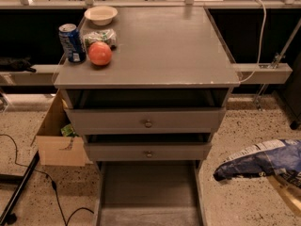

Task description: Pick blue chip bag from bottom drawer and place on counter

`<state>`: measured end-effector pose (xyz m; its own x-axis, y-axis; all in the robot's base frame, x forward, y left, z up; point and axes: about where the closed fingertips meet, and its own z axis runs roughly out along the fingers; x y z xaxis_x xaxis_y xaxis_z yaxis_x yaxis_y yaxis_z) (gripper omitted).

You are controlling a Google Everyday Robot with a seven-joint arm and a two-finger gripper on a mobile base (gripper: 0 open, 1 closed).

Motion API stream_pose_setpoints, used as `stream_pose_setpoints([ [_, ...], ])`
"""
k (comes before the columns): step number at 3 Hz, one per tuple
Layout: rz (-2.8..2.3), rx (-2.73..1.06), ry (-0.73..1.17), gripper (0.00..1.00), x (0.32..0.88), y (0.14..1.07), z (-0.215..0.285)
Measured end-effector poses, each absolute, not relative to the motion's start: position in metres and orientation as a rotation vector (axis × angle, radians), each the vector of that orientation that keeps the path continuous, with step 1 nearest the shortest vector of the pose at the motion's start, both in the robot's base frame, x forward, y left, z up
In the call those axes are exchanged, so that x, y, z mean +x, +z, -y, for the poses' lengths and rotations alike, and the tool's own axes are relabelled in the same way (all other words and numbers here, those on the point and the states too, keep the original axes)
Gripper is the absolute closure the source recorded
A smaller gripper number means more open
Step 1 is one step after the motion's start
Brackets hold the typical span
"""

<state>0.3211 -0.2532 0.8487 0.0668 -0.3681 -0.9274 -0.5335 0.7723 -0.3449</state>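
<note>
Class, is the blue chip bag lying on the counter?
No: the blue chip bag is off to the right of the counter, above the floor, at the gripper in the lower right corner.

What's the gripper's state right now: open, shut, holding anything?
Gripper: at lower right of the view, shut on the blue chip bag, which hangs to the right of the bottom drawer.
</note>
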Motion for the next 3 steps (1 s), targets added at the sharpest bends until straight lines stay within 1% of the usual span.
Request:
stream_pose_setpoints([
  [1,-1.465,-0.758,0.038,1.0,0.3197,0.8564,0.2531],
  [2,-1.425,-0.793,-0.022,1.0,0.321,0.8604,0.2534],
  [3,-1.426,-0.794,-0.022,1.0,0.3211,0.86,0.2532],
])
